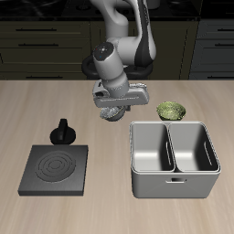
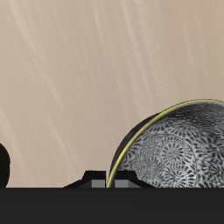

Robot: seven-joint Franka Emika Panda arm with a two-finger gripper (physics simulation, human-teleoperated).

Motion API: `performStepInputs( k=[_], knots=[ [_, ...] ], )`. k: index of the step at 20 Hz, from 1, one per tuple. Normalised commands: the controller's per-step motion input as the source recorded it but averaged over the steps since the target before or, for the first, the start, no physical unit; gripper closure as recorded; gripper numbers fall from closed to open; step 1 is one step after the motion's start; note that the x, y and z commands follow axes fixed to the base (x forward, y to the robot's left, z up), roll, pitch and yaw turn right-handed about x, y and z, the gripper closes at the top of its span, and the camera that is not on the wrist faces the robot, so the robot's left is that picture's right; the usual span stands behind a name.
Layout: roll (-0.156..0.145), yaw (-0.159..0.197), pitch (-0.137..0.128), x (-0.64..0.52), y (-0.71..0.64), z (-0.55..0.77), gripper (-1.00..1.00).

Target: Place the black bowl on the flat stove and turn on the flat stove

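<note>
Above the counter [image 1: 37, 110], between the stove and the grey tray [image 1: 174, 160], your hand [image 1: 113, 108] is raised with the black bowl [image 1: 114, 111] clamped in its fingers, clear of the surface. Your wrist camera shows the bowl's [image 2: 175, 149] speckled inside and yellow rim close against the hand. Nearer the front edge, the stove [image 1: 55, 170] lies flat, its knob [image 1: 63, 133] just behind it. Beside the tray's back edge sits a green bowl [image 1: 171, 111].

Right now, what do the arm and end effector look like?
The arm has glossy white-grey rounded link shells with dark joint sections. The end effector is a pale grey, boxy body with dark fingers. No cables or markings are readable. The wrist view shows its black fingers.
</note>
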Motion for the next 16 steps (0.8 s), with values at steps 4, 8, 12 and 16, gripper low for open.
performStepInputs(
  k=[4, 8, 12, 16],
  knots=[
    [-0.015, 0.019, -0.029, 0.02, -0.1, 0.14, 1.0],
    [-0.036, 0.027, -0.034, -0.01, -0.19, 0.2, 1.0],
    [-0.057, 0.031, -0.058, 0.0, -0.26, 0.32, 1.0],
    [-0.059, 0.04, -0.06, -0.03, -0.25, 0.36, 1.0]
  ],
)
